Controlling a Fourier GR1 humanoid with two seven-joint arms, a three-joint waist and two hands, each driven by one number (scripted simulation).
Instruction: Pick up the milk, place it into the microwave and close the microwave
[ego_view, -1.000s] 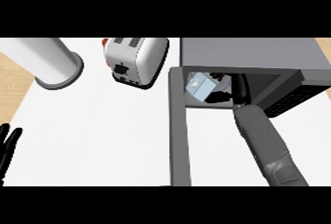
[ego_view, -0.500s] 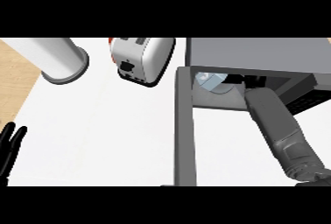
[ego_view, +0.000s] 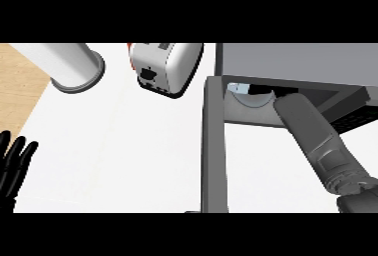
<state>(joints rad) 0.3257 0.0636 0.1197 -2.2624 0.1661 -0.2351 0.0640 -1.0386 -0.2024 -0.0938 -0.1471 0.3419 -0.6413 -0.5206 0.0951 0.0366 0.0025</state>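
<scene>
White worktop (ego_view: 111, 150); the microwave (ego_view: 295, 60) sits open at its right, door (ego_view: 212, 150) standing out; inside, the milk (ego_view: 240, 89) shows only a pale corner, its axis unclear; right hand (ego_view: 264, 90) reaches in beside it, grip impossible to tell; left hand (ego_view: 13, 165) rests open, lower left.

A kitchen: white counter (ego_view: 111, 150) with a toaster (ego_view: 166, 65) and a grey microwave (ego_view: 295, 60) (its door (ego_view: 212, 150) open).

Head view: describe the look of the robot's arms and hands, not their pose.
Left hand: black, with slim fingers. Right forearm: smooth grey cylinder, rounded at the wrist, with a darker ridged joint lower down. Right hand: only a black patch shows.
</scene>
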